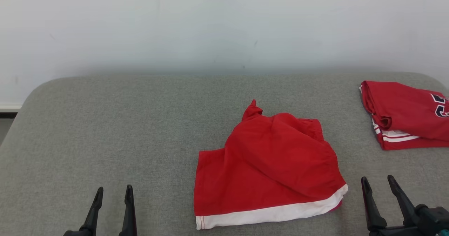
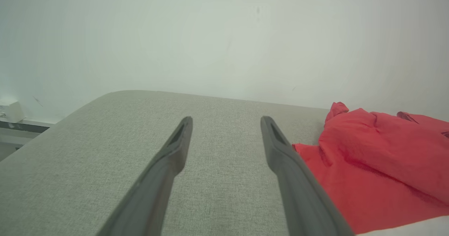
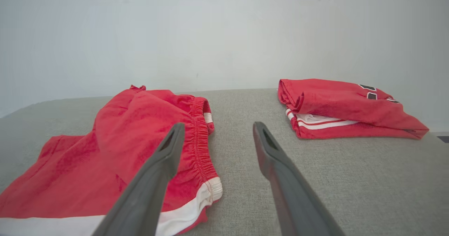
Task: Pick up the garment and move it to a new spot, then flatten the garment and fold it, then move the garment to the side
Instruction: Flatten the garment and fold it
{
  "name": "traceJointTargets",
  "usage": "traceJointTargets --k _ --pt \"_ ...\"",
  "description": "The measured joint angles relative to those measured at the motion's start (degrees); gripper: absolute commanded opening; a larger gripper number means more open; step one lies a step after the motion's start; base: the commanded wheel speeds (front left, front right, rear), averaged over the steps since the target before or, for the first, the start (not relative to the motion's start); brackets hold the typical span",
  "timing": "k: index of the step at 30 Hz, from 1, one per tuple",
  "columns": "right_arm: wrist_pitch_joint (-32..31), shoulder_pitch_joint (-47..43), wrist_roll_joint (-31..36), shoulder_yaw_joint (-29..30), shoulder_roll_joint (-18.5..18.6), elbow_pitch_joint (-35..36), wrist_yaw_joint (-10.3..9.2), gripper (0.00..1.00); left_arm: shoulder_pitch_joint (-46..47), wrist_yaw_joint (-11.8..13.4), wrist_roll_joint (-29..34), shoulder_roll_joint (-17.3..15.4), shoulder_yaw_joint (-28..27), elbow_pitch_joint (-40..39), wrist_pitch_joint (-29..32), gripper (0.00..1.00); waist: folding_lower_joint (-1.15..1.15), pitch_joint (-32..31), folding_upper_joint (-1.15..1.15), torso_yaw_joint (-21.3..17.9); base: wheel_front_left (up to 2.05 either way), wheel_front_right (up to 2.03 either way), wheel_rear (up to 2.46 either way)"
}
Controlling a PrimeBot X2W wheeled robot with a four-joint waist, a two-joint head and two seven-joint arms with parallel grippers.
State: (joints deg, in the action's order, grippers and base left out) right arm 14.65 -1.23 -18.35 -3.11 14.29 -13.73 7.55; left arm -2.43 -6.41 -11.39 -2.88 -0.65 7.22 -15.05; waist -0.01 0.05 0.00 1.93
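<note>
The garment (image 1: 270, 166) is a pair of red shorts with a white hem band, lying loosely folded and rumpled on the grey cushioned surface, slightly right of centre. It also appears at the right of the left wrist view as the garment (image 2: 379, 166) and at the left of the right wrist view as the garment (image 3: 115, 152), elastic waistband showing. My left gripper (image 1: 112, 194) is open at the lower left, well apart from the cloth, seen too as my left gripper (image 2: 226, 122). Just right of the shorts' hem, my right gripper (image 1: 378, 181) stands open and empty, also my right gripper (image 3: 215, 129).
A second red garment (image 1: 403, 115) with white stripes and dark lettering lies folded at the far right edge, also seen as the folded red garment (image 3: 343, 108). The grey surface (image 1: 105, 123) has rounded corners and ends at a pale wall (image 1: 224, 25) behind.
</note>
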Motion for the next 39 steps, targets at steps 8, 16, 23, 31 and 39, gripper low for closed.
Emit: traceJointTargets --k 8,16,23,31,39 --pt "0.3 -2.7 1.4 2.6 -2.1 4.6 0.00 1.00 -0.9 -0.2 1.7 0.0 0.1 -1.4 0.0 1.00 0.00 -0.5 0.00 -1.1 0.00 0.00 0.00" --pt "0.3 -4.5 1.9 3.1 -3.4 5.5 0.00 1.00 -1.9 -0.6 2.4 0.0 0.1 -2.5 0.0 1.00 0.00 -0.5 0.00 -1.8 0.00 0.00 0.00" --pt "0.3 -4.6 2.2 2.9 -3.5 5.4 0.00 1.00 -2.2 -0.7 2.7 0.0 0.3 -2.4 0.0 1.00 0.00 -0.5 0.00 -1.7 0.00 0.00 0.00" --pt "0.3 -4.6 2.4 2.6 -3.3 5.4 0.00 1.00 -2.2 -0.7 2.8 0.0 0.4 -2.3 0.0 1.00 0.01 -0.6 0.00 -1.4 0.00 0.00 0.00" --pt "0.4 -4.0 2.4 1.0 -2.3 4.3 0.00 1.00 -2.3 -1.0 2.8 -0.1 2.6 -1.1 0.0 1.00 0.01 -0.4 0.00 -1.2 0.00 0.00 0.00"
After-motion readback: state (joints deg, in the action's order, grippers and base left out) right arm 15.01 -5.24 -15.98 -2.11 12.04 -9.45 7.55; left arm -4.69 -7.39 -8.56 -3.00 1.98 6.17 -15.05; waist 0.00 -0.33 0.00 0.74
